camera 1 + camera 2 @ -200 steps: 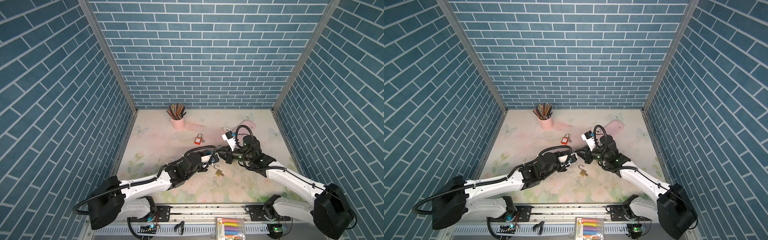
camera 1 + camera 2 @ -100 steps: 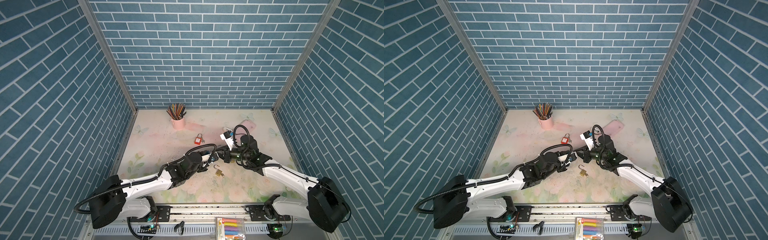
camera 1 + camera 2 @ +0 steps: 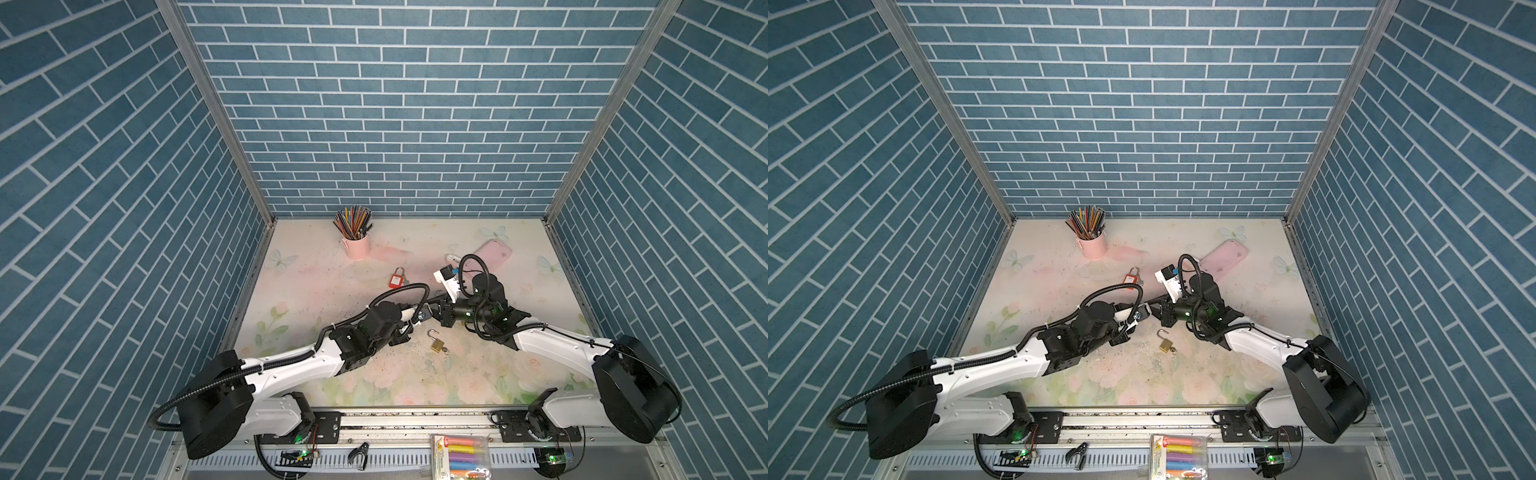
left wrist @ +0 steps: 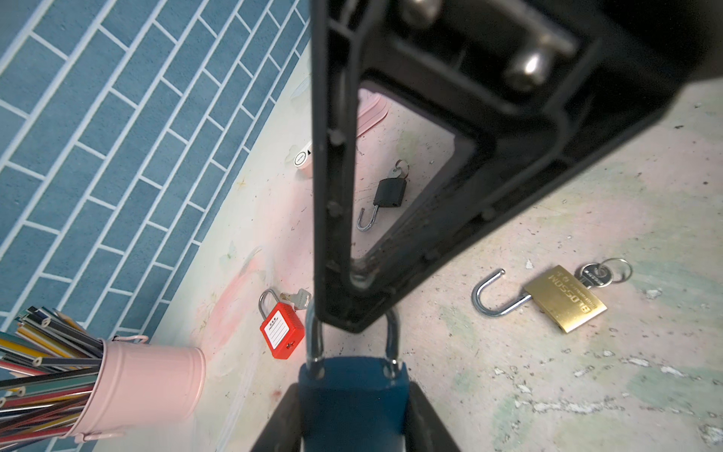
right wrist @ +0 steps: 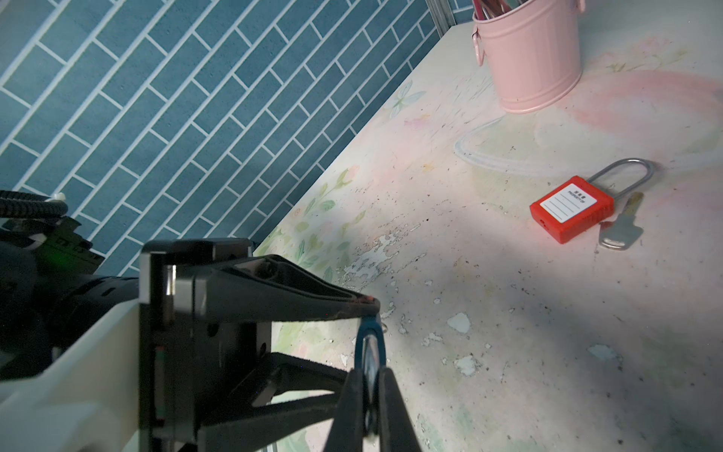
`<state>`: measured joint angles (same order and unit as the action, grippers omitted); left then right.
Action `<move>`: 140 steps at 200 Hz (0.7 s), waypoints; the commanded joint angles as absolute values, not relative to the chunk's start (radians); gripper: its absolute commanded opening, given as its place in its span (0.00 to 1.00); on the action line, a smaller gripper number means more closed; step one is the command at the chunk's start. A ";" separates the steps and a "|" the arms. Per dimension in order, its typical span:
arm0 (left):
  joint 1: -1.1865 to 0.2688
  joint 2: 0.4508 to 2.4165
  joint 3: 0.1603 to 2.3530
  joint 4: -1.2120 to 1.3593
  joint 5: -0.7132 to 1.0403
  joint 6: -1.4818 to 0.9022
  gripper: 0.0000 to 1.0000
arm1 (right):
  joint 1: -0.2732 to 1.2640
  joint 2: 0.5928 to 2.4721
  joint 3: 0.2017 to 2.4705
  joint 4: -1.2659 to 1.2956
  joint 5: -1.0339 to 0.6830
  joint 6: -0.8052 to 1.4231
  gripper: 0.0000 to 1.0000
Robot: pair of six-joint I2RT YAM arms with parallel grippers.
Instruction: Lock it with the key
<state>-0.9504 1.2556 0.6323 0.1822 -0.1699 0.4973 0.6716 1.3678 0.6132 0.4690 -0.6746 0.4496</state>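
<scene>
tabletop [image 3: 316,266], four padlocks [image 4: 563,297], one pencil cup [image 3: 356,245], left end effector [image 3: 422,316] grasping blue padlock [image 4: 354,395], right end effector [image 5: 369,379] clenched on shackle [image 4: 392,332]

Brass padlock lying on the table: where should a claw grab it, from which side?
I'd grip the brass padlock by its body, across the two bare side faces, coming straight down from above. It lies flat on the table; the open shackle sticks out one end and the key out the other, so the ends are blocked.

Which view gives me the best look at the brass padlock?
The left wrist view: brass padlock is large, sharp, shackle open, key inserted. Both top views show it small; the right wrist view misses it.
</scene>
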 commanded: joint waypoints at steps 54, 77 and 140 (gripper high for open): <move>-0.943 1.217 0.793 0.666 -0.006 0.448 0.00 | 0.763 1.474 0.539 0.422 -0.745 0.478 0.00; -0.937 1.212 0.804 0.674 -0.002 0.451 0.00 | 0.765 1.492 0.523 0.448 -0.745 0.485 0.00; -0.909 1.197 0.817 0.710 0.016 0.428 0.00 | 0.778 1.568 0.514 0.500 -0.767 0.504 0.00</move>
<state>-0.8936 1.2572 0.6338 0.1787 -0.1295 0.4736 0.6910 1.4757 0.5766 0.7029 -0.6548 0.4995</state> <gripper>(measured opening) 0.411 0.083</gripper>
